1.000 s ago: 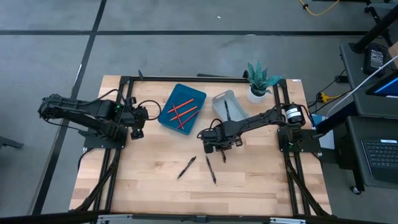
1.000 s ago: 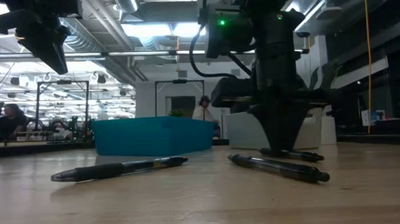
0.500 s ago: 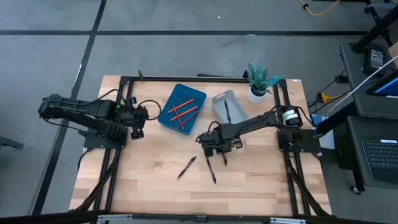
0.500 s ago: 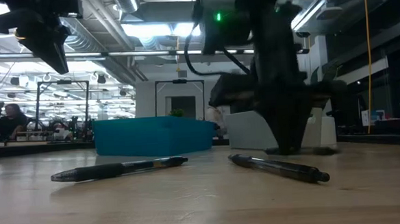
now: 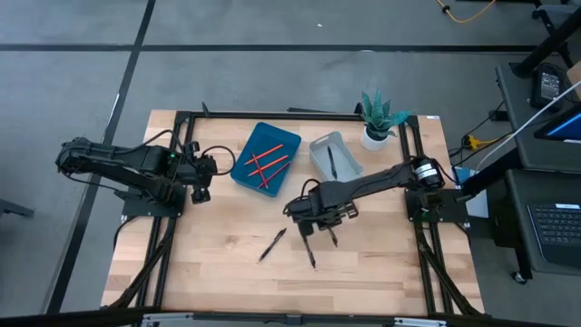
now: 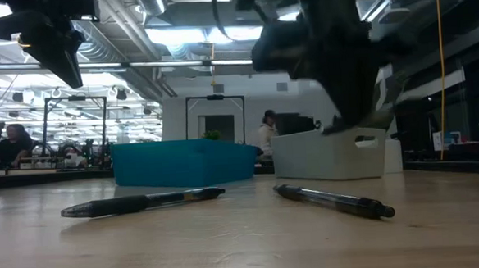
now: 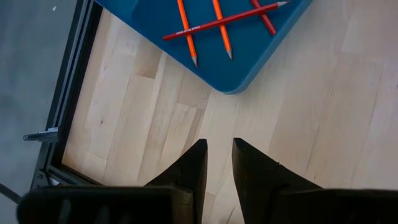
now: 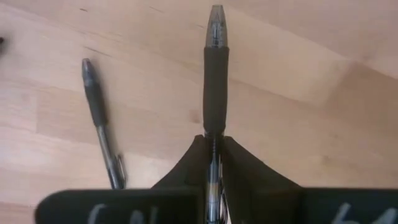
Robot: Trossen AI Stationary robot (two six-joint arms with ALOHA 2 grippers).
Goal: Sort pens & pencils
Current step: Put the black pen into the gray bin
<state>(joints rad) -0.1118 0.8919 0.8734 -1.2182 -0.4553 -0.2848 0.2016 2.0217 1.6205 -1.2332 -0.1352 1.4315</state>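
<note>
My right gripper (image 5: 320,221) hangs above the table's middle, shut on a black pen (image 8: 215,68). Two more pens (image 5: 271,245) (image 5: 309,251) lie flat on the wood nearer the front edge. A fourth pen (image 5: 330,162) lies in the grey bin (image 5: 320,145). Several red-orange pencils (image 5: 263,162) lie crossed in the blue tray (image 5: 286,141). My left gripper (image 7: 217,155) waits at the table's left, raised and open, with nothing between its fingers. My right gripper pinches the pen's barrel (image 8: 214,140) between its two fingers, just behind the dark rubber grip section. The fingers point down and lie across the pen. The pen is lifted clear of the table, roughly level, with its tip end (image 8: 216,15) sticking out free.
A potted plant (image 5: 377,118) stands at the back right, beside the grey bin. Black frame rails (image 5: 418,245) run along the table's left and right sides. Bare wood lies between the loose pens and the front edge.
My right gripper has risen from the table with the pen, which lay on the wood a second ago and now hangs clear. The two other loose pens have stayed where they were.
</note>
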